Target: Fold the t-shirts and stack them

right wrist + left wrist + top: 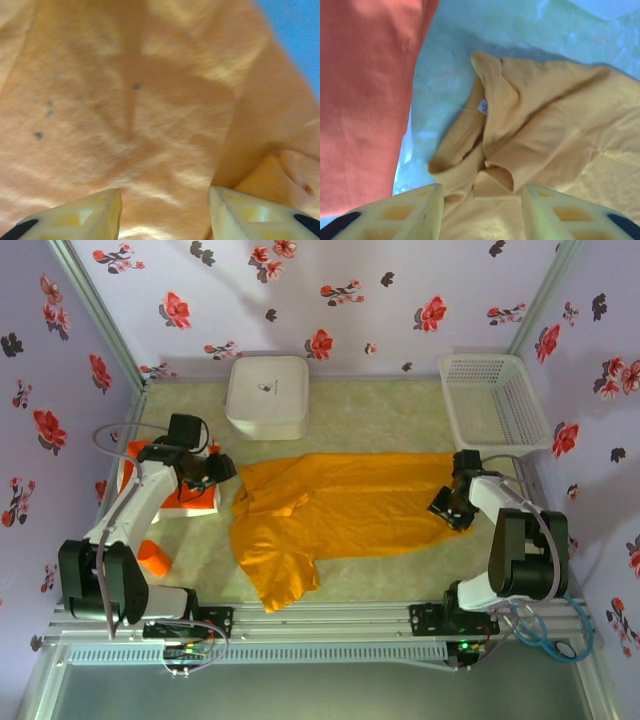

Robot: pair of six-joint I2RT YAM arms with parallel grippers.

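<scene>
The left gripper (481, 194) stands spread over the rumpled collar of the mustard t-shirt (340, 505). The right gripper (165, 195) is part shut, down at its hem near the right edge of the desk (400, 425). The mustard t-shirt lies creased across the desk's middle, one sleeve toward the near edge. A red-orange t-shirt (365, 100) lies by the left edge.

**A:** How is the overhead view?
**B:** Bright, even light from above. The white box (266, 392) drops a soft shadow on the bench (400, 415), and the mustard t-shirt (340, 505) glares slightly.
**A:** And the left wrist?
**B:** Fairly sharp ahead of the left end effector (481, 210), with a bluish cast. The red-orange t-shirt (365, 100) to its left is soft and washed out at the top.
**A:** The right wrist?
**B:** Blurred throughout. Ahead of the right end effector (165, 212), a dim shadow streak crosses the cloth.
</scene>
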